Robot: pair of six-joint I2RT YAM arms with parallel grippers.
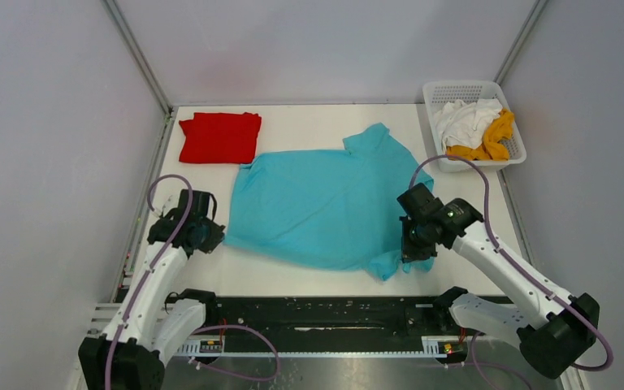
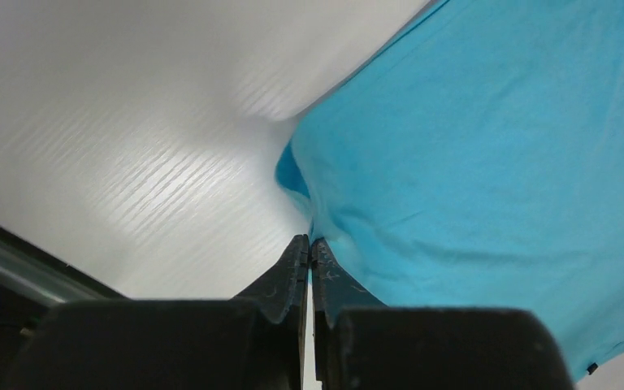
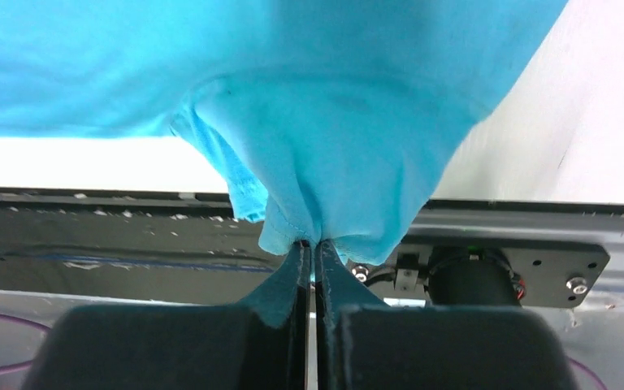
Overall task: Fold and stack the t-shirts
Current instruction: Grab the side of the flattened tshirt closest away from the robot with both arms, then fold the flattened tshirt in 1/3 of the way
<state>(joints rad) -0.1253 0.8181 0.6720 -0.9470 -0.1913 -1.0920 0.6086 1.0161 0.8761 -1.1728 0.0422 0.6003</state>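
Observation:
The turquoise-blue t-shirt (image 1: 325,207) lies spread across the middle of the table. My left gripper (image 1: 211,236) is shut on its near left corner, with the cloth pinched at the fingertips in the left wrist view (image 2: 309,242). My right gripper (image 1: 414,252) is shut on the shirt's near right part, where the fabric (image 3: 325,122) bunches into the closed tips (image 3: 312,244). The red t-shirt (image 1: 220,136) lies folded at the far left. The white t-shirt (image 1: 465,120) and the mustard-yellow t-shirt (image 1: 494,138) lie crumpled in the basket.
The white lattice basket (image 1: 443,91) stands at the far right corner. The black rail (image 1: 325,317) with the arm bases runs along the near edge. Grey walls enclose the table on the left, back and right.

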